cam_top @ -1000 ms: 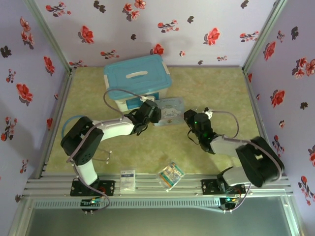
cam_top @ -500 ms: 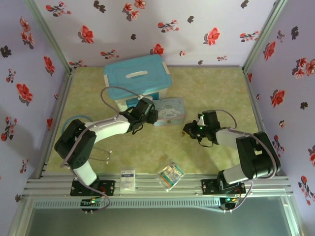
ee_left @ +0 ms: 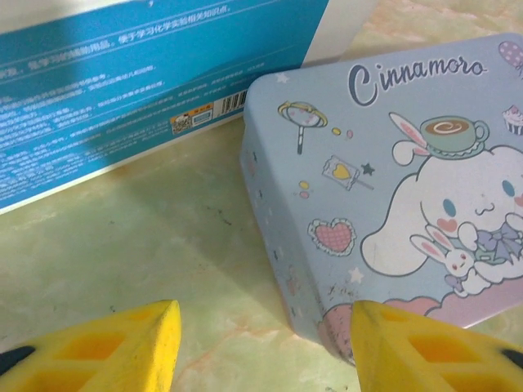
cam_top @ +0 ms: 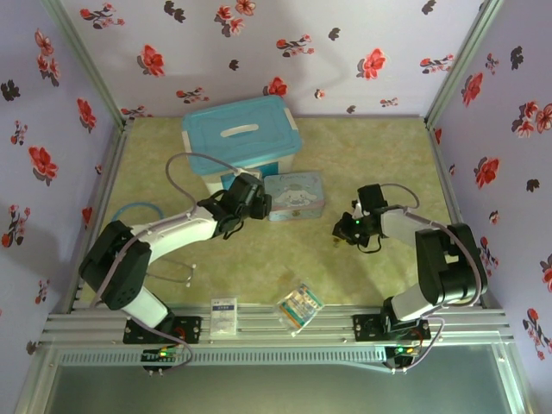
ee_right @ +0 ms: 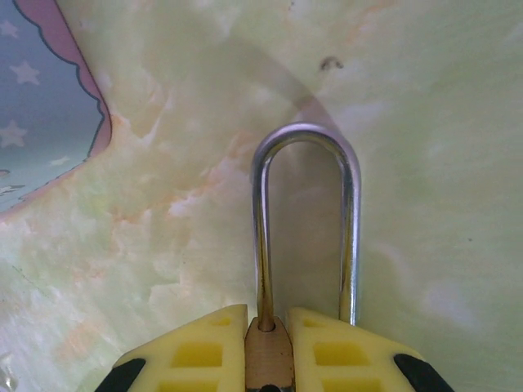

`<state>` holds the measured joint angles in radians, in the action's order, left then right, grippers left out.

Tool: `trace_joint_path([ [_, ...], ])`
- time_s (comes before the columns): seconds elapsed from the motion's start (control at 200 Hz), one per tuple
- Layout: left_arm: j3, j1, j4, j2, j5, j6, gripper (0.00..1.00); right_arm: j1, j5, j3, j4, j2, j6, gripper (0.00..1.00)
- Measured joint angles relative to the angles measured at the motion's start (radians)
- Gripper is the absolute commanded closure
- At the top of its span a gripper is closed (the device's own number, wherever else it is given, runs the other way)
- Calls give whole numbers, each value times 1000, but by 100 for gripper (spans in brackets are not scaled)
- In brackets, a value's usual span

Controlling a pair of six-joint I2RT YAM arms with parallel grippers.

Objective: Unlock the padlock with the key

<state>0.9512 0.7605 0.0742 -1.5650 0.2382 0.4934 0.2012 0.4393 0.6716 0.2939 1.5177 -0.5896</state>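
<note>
My right gripper (ee_right: 268, 314) is shut on the padlock (ee_right: 269, 353). Its brass body is pinched between the yellow fingers, and its silvery shackle (ee_right: 304, 220) sticks out forward over the green mat. From above, the right gripper (cam_top: 345, 229) is low over the mat, right of the cartoon tin (cam_top: 294, 195). My left gripper (ee_left: 265, 327) is open with nothing between its fingers, close to the tin's (ee_left: 392, 188) near left corner. In the top view the left gripper (cam_top: 250, 197) is just left of the tin. The key is out of view.
A blue-lidded box (cam_top: 241, 142) stands behind the tin, its printed side (ee_left: 122, 90) close ahead of my left gripper. A blue-tubed stethoscope (cam_top: 129, 211) lies at the left edge. A small white box (cam_top: 223, 315) and a colourful packet (cam_top: 298, 307) sit by the front rail.
The right gripper has swung right and toward the front, away from the tin, with the padlock in it. The left gripper has drawn back slightly to the left of the tin.
</note>
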Motion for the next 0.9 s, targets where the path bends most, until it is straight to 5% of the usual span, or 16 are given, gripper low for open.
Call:
trace_joint_path([
  [0.19,-5,0,-5,5,-3,1,43,-7,18,10,4,3,35,65],
  [0.49,-5,-2,-5,14,-7,0,42,-6,-126,52,118,-13,104,57],
  [0.9,-5,-2,14,62,-7,1,42,111,-385,211,304,13,138,65],
])
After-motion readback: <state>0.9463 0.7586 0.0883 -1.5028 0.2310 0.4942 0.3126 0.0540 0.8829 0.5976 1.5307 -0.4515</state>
